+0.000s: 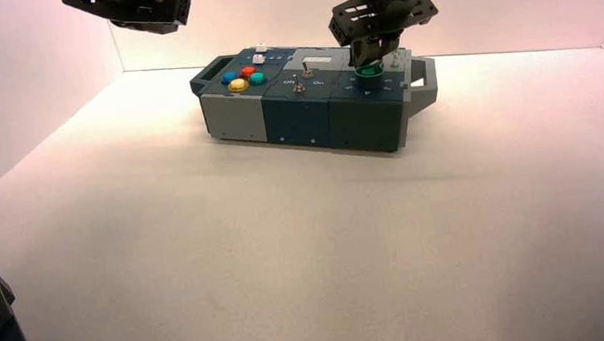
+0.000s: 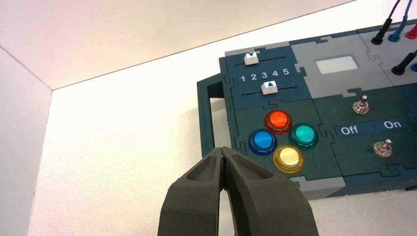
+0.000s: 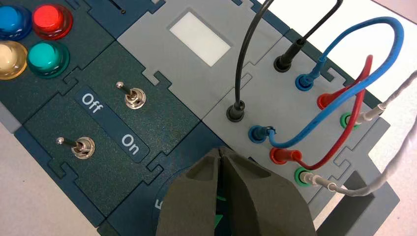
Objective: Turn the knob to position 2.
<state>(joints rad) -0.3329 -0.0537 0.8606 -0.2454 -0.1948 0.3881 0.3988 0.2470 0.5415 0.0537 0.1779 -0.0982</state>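
Above the box's left end, your left gripper point(image 1: 151, 14) hangs parked in the air, its fingers point(image 2: 206, 196) pressed together on nothing. Below it, the box point(image 1: 293, 117) sits on the white table point(image 1: 289, 247), with a handle at each end. Moving rightward across its top, you have two white sliders point(image 2: 260, 73) flanking a row of numbers 1 to 5, then a cluster of four round push buttons: blue point(image 2: 262, 140), red point(image 2: 278, 120), yellow point(image 2: 288, 158) and teal point(image 2: 304, 134). Next come two small metal toggle switches point(image 3: 134, 98), with Off and On lettered between them, both levers leaning toward the Off side. Behind them lies a grey panel with a pale window point(image 3: 200, 38). Farther right, black, blue, red and white wires point(image 3: 344, 98) loop between sockets. At the box's right front, your right gripper point(image 1: 368, 62) is down on the green knob point(image 1: 369, 72); its fingers point(image 3: 196, 196) meet at the tips over it, only slivers of green showing between them, so you cannot tell the knob's position.
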